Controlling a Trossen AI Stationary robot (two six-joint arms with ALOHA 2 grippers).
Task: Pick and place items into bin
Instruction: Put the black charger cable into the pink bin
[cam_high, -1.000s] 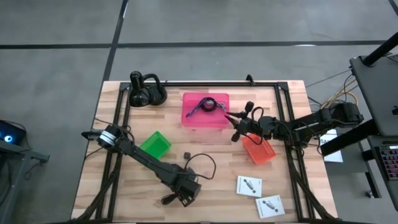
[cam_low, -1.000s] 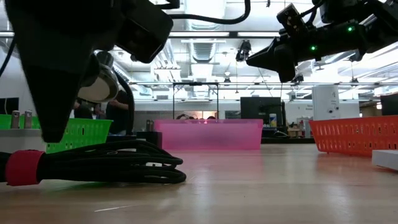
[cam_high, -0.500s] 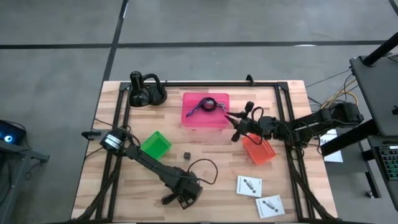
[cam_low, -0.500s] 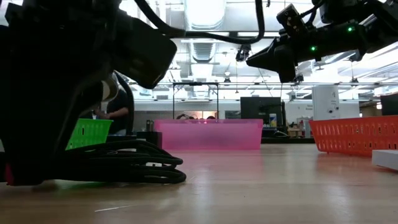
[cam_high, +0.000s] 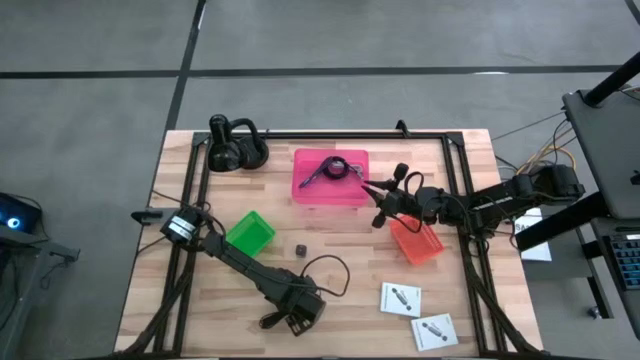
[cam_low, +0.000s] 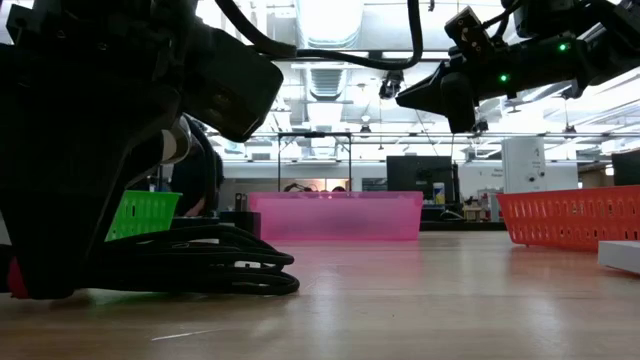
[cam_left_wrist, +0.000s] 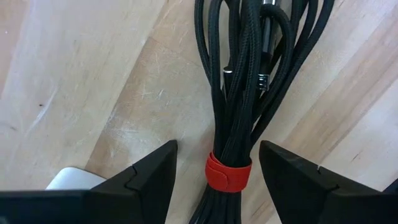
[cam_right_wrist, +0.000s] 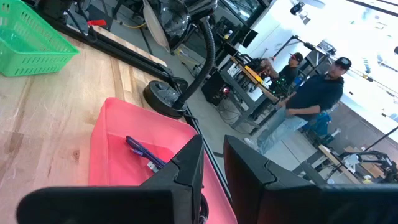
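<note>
The black coiled cable (cam_left_wrist: 239, 93), bound by a red strap (cam_left_wrist: 228, 172), lies flat on the table near its near edge (cam_high: 322, 272). My left gripper (cam_left_wrist: 217, 148) is open and lowered over it, one finger on either side of the bundle just beyond the strap, not touching it. My right gripper (cam_high: 381, 207) hovers shut above the right end of the pink bin (cam_high: 330, 190). The purple cable (cam_high: 330, 170) lies inside that bin (cam_right_wrist: 144, 154). A tiny dark cube (cam_high: 298, 248) and two flat white packets (cam_high: 400, 298) (cam_high: 434, 330) rest on the table.
A green bin (cam_high: 250, 232) sits left of centre and an orange bin (cam_high: 417, 240) under my right arm. A black gooseneck stand (cam_high: 235, 148) is at the far left corner. Bare wood lies between the cube and the packets. People stand in the room beyond (cam_right_wrist: 314, 93).
My left gripper has come down and a little toward the near edge onto the black cable, so that in the low view it now covers the red strap end. The cable has stayed where it lay. My right arm has kept still.
</note>
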